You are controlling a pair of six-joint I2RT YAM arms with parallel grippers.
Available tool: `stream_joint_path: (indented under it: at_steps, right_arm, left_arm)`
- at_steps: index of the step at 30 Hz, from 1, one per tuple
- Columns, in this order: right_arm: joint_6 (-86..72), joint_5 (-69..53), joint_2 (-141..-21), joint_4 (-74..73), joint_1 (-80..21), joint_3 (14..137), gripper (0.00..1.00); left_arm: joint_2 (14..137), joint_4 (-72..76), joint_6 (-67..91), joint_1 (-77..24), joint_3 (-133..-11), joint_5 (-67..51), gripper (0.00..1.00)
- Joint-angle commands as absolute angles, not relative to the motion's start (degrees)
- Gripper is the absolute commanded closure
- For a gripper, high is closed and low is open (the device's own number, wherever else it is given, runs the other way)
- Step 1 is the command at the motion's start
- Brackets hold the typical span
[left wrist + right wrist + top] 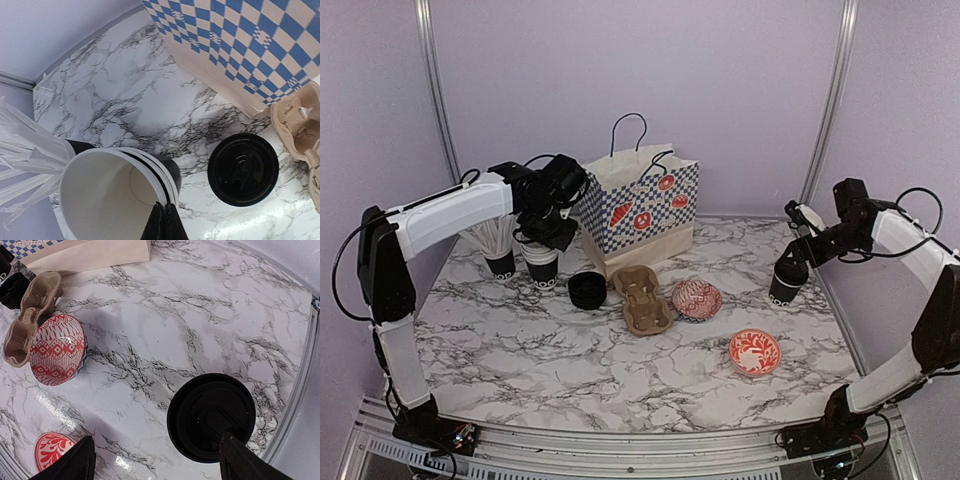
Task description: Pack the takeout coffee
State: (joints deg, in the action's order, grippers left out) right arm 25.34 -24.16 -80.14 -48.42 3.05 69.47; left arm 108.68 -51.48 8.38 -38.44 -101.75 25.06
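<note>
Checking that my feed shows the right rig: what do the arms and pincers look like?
The left arm and right arm have white shells, black joints and loose black cables. The left pincer and right pincer have plain black fingers.

A marble table (pixel 570 350) bore a checked bag (pixel 640 215) at the back, with a straw cup (pixel 500 262) and an open cup (pixel 542 268) just beside each other to its left. In front of the bag lay a lid (pixel 587 289), a carrier (pixel 642 298) and a bowl (pixel 697 298). A second bowl (pixel 755 351) sat nearer, and a lidded cup (pixel 787 283) stood far right.
</note>
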Motion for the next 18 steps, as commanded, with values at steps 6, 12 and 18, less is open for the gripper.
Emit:
stream_joint_path:
  at_steps: [6, 12, 18]
  right_arm:
    - [26.72, -28.84, -78.02, -47.68, 1.83, 69.94, 0.18]
    - [27.01, -27.66, -77.08, -46.36, 0.18, 69.86, 0.17]
    - [26.63, -28.31, -76.61, -45.62, -2.62, 69.18, 0.17]
  left_arm:
    - [105.75, -54.19, 10.33, -36.83, -103.33, 19.67, 1.0]
    - [105.13, -51.4, 9.06, -37.85, -101.02, 27.86, 1.0]
    - [108.42, -56.95, 8.94, -38.52, -105.61, 35.49, 1.0]
